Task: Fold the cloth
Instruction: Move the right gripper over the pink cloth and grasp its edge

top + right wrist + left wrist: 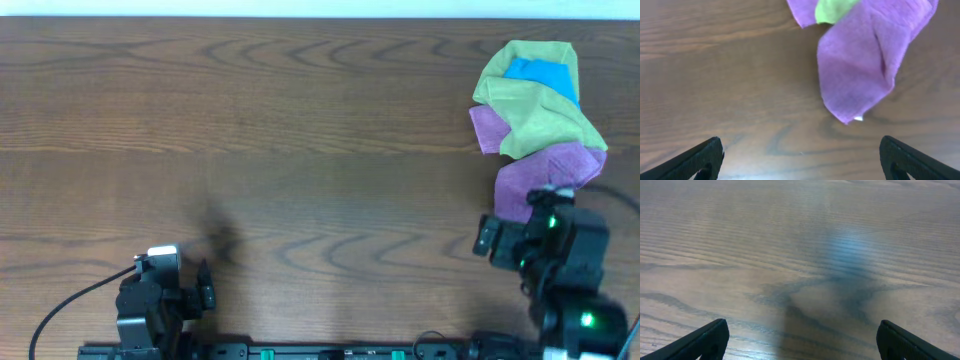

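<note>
A crumpled pile of cloth lies at the table's right: a green cloth (535,100) over a blue one (545,72) and a purple one (535,180). The purple cloth (860,65) also shows in the right wrist view, with a bit of green (832,10) above it and a small white tag at its near corner. My right gripper (800,160) is open and empty, just short of that near corner; the overhead view shows it (545,215) at the cloth's front edge. My left gripper (800,340) is open and empty over bare wood at the front left (165,262).
The wooden table (250,130) stretches wide to the left of the pile. A black cable (75,300) runs from the left arm toward the front left edge. The arm bases stand along the front edge.
</note>
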Controlling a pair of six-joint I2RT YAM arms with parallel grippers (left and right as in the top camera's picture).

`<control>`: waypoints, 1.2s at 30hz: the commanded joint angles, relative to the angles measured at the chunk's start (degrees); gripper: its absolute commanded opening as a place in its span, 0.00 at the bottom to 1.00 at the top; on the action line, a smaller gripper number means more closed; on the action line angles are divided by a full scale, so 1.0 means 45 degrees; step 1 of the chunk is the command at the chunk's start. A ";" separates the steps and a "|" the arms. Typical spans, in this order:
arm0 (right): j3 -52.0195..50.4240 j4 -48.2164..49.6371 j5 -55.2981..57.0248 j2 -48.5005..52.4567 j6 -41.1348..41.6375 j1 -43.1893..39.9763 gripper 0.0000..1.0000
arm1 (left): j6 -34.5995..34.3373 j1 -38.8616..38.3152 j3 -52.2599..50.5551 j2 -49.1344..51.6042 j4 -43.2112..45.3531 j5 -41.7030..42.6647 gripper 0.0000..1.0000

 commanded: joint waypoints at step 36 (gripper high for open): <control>0.3337 0.3045 0.1030 0.6737 0.0194 -0.2909 0.99 | 0.0214 -0.0053 -0.0170 -0.0083 -0.0607 -0.0287 0.95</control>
